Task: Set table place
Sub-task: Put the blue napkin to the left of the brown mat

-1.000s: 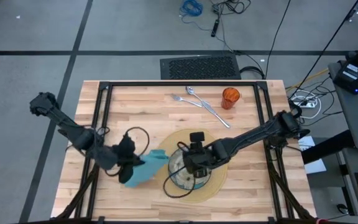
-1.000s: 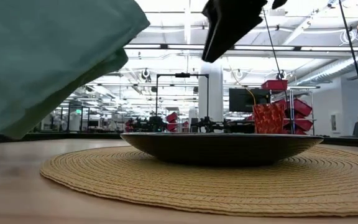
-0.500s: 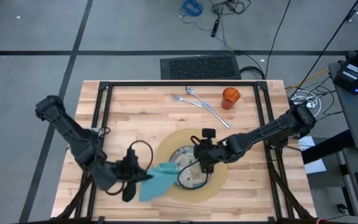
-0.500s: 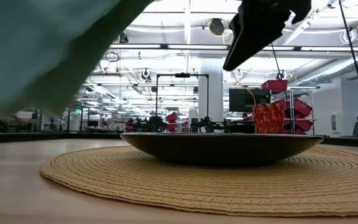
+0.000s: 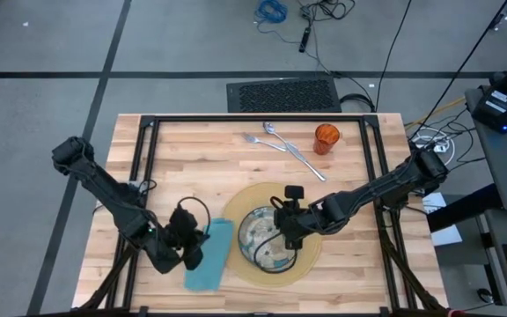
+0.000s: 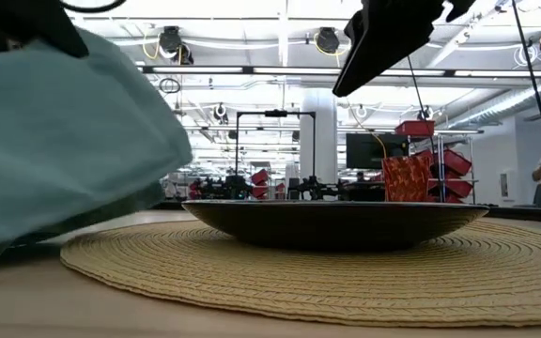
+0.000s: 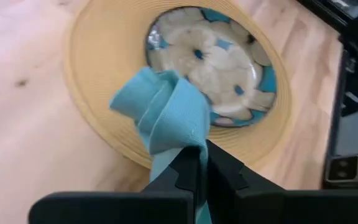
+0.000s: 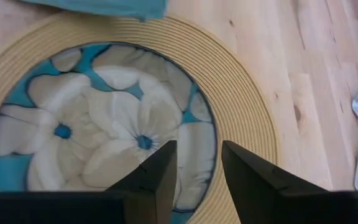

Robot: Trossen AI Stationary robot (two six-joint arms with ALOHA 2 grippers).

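- High view: we had the left gripper (image 5: 189,248) low at the mat's (image 5: 309,255) left edge, its jaws pinching the teal napkin (image 5: 210,260), which hung beside the plate (image 5: 267,239), its lower end at the worktop. Half a second earlier it hung higher and bunched.
- Low view: the napkin (image 6: 59,150) sagged onto the wood; we judged it soft and light, best taken at a folded edge.
- Left wrist view: our jaws were pressed together on the cloth (image 7: 169,121).
- Right wrist view: the right gripper (image 8: 196,163) hovered over the plate (image 8: 101,134) with jaws spread and empty. The plate looked fragile; fork (image 5: 262,140), knife (image 5: 304,164), spoon (image 5: 272,131) and cup (image 5: 326,136) lay close together.
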